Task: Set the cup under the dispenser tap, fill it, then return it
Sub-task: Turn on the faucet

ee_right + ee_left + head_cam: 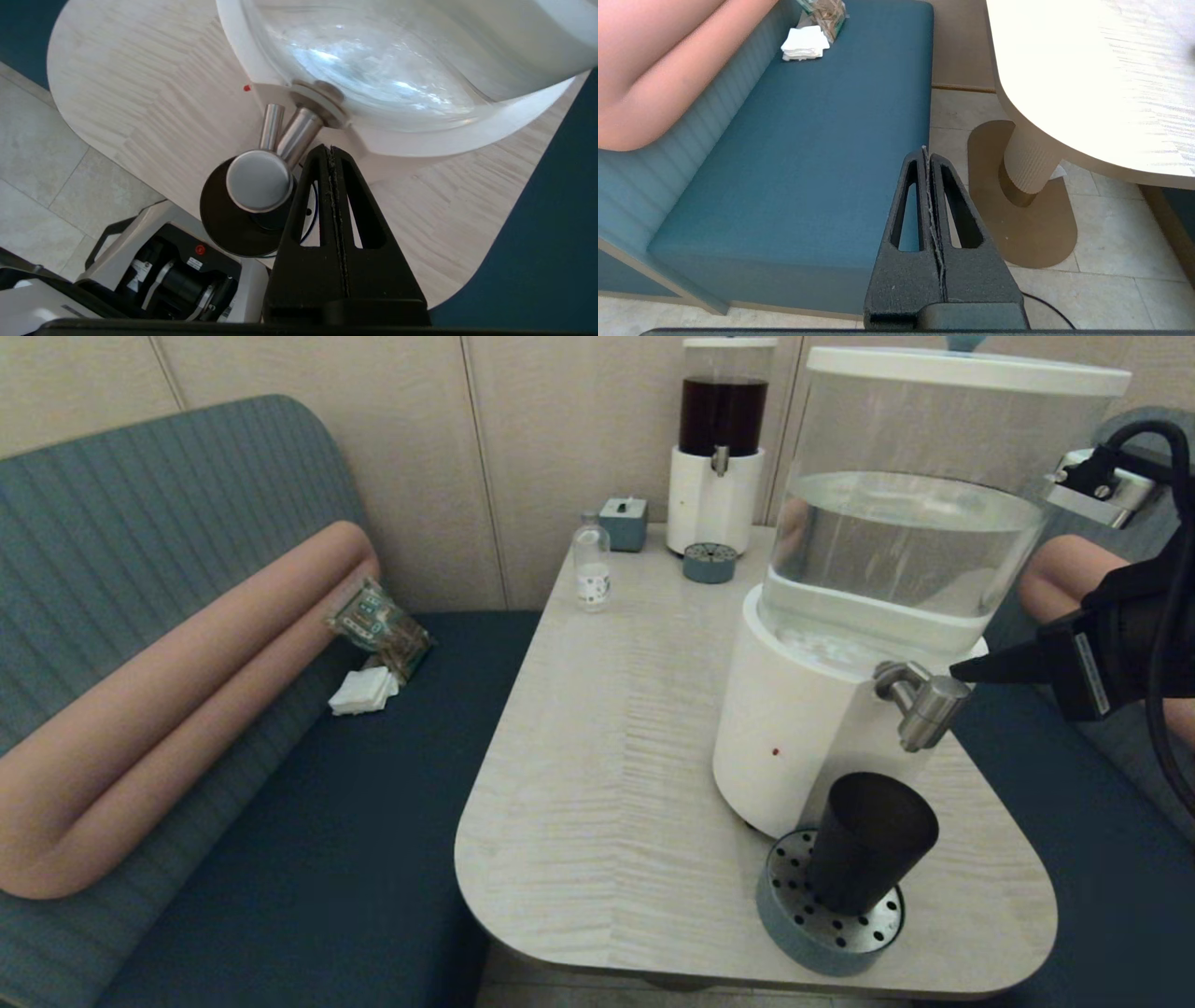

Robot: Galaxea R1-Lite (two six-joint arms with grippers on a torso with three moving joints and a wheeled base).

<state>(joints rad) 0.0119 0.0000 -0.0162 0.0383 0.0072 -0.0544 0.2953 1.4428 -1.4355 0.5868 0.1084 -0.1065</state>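
Note:
The dark tapered cup (pixel 870 840) stands on the round perforated drip tray (pixel 780 896), directly below the brushed-metal dispenser tap (pixel 924 705) of the big white-based dispenser (pixel 794 728) with the clear water tank. From above, the cup (pixel 224 228) lies under the tap's round cap (pixel 259 179). My right gripper (pixel 957 669) is shut and empty, its tip right beside the tap's top on the right side; in the right wrist view the right gripper (pixel 330 148) sits next to the tap stem. My left gripper (pixel 925 150) is shut and empty, low beside the table over the blue bench.
A narrower dispenser (pixel 721 439) with dark liquid, its small drip tray (pixel 709 563), a blue box (pixel 624 523) and a small clear bottle (pixel 591 569) stand at the table's far end. A snack packet (pixel 378 625) and white napkins (pixel 364 691) lie on the bench.

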